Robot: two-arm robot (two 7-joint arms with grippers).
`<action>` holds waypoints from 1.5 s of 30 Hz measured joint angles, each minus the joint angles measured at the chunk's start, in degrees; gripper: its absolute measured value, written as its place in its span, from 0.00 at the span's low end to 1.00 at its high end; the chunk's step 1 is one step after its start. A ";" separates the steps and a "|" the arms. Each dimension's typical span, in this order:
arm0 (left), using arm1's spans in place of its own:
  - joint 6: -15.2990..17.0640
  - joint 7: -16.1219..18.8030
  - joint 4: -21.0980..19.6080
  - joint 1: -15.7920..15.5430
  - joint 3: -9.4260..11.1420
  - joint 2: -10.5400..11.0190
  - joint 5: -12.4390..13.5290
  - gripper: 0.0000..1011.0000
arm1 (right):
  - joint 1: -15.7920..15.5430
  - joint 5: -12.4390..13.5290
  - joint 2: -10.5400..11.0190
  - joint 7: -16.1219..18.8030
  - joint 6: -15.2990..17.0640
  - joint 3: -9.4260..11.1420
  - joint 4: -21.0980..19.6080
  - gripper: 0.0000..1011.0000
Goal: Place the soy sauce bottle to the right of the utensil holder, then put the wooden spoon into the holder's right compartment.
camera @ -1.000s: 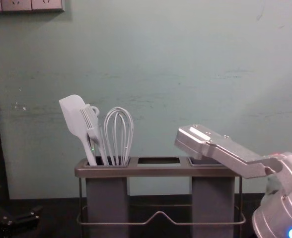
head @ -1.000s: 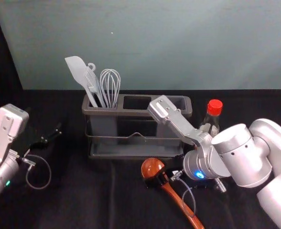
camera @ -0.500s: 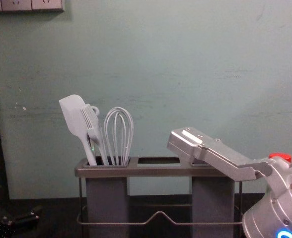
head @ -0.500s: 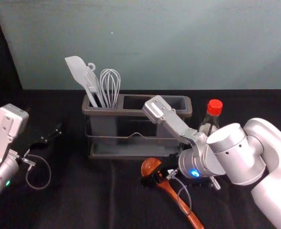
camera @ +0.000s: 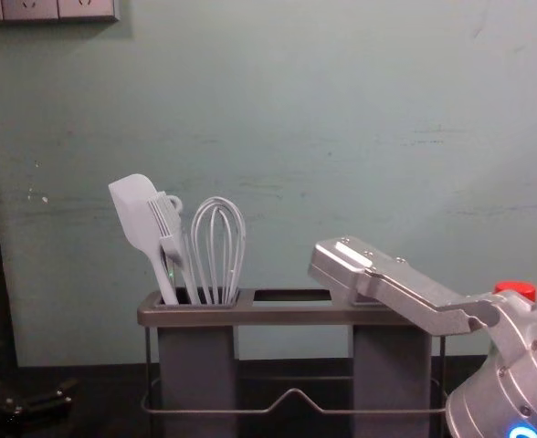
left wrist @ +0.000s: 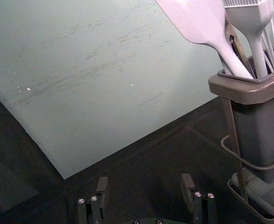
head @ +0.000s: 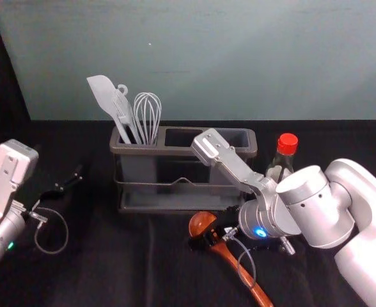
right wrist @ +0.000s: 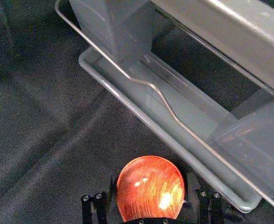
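The right gripper [head: 208,229] is hovering low on the near side of the utensil holder [head: 181,151], at the head of the wooden spoon [head: 203,222]. Condition of claw: released; its fingers are standing apart, one on each side of the bowl. Whether either finger is touching the wood, I cannot tell.

The spoon is lying on the dark cloth [head: 105,262], bowl toward the holder, handle running toward the near right.

The soy sauce bottle [head: 279,167] is standing upright to the right of the holder, its red cap [head: 287,144] facing up. The right arm [head: 322,198] is partly covering the bottle's lower portion in the head view.

The holder is standing upright. Its left compartment [head: 139,167] is holding a spatula [head: 102,93], a brush [head: 121,107] and a whisk [head: 148,115]. A silver part of the right arm is crossing in front of the right compartment [head: 234,137].

The left gripper [head: 68,180] is hanging to the left of the holder, well apart from the spoon. Its claw is released also, both fingers spread.
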 joint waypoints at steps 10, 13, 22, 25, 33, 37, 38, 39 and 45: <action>0.00 0.00 0.00 0.00 0.00 0.00 0.00 1.00 | 0.03 0.09 0.04 -0.03 -0.03 -0.03 0.00 0.84; 0.00 0.00 0.00 0.00 0.00 0.00 0.00 1.00 | 0.03 0.12 0.05 -0.03 -0.03 -0.05 -0.01 0.83; 0.00 0.00 0.00 0.00 0.00 0.00 0.00 1.00 | 0.03 0.21 0.09 -0.03 -0.04 -0.10 -0.05 0.83; 0.00 0.00 0.00 0.00 0.00 0.00 0.00 1.00 | -0.02 -0.23 0.03 -0.08 -0.04 -0.14 -0.41 0.83; 0.00 0.00 0.00 0.00 0.00 0.00 0.00 1.00 | -1.44 -2.23 0.28 -0.76 -1.35 0.12 -3.59 0.83; 0.00 0.00 0.00 0.00 0.00 0.00 0.00 1.00 | -2.95 -2.39 0.73 -0.80 -2.30 1.33 -6.02 0.83; 0.00 0.00 0.00 0.00 0.00 0.00 0.00 1.00 | -3.61 -2.39 0.87 -0.79 -2.79 1.89 -7.08 0.83; 0.00 0.00 0.00 0.00 0.00 0.00 0.00 1.00 | -3.98 -2.38 0.96 -0.79 -3.01 2.22 -7.60 0.83; 0.00 0.00 0.00 0.00 0.00 0.00 0.00 1.00 | -6.81 -2.36 1.64 -0.78 -5.38 4.49 -11.98 0.83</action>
